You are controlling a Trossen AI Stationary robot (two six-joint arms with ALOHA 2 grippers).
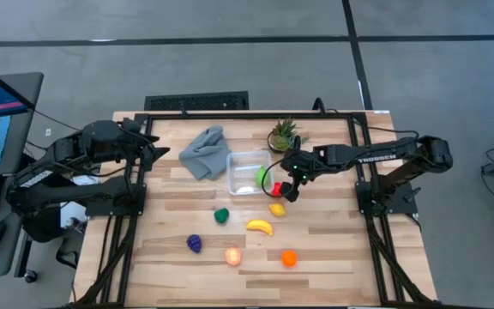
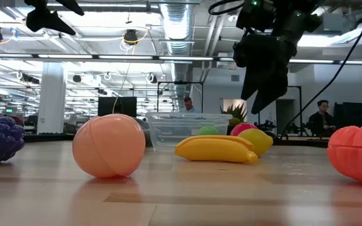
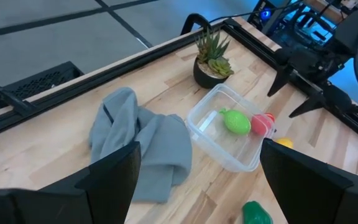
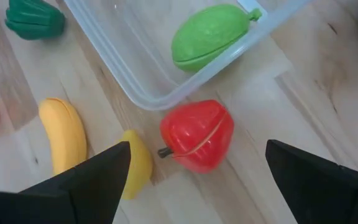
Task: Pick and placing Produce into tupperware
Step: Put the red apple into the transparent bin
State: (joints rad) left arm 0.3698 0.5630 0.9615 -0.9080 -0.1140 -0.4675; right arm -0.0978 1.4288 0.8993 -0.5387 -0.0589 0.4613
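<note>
Peach fruit [image 2: 109, 145] sat closest to the low camera on the tabletop [image 1: 333, 249], with the banana [image 1: 260, 227] behind it. Right hand [image 1: 288, 187] hung open, gripping nothing, directly over the red fruit [image 4: 197, 134], which lay on the wood just outside the tub [image 1: 249, 172], touching its near wall. Stem pointed sideways toward the yellow fruit [image 4: 137, 163]. One light green fruit [image 4: 209, 35] was already in the tub. Left hand [image 3: 194, 180] waited open, well apart, by the grey cloth [image 1: 206, 151]. Right arm was clearly nearer.

Light-green fruit [image 4: 213, 34] inside tupperware [image 4: 138, 78]
</note>
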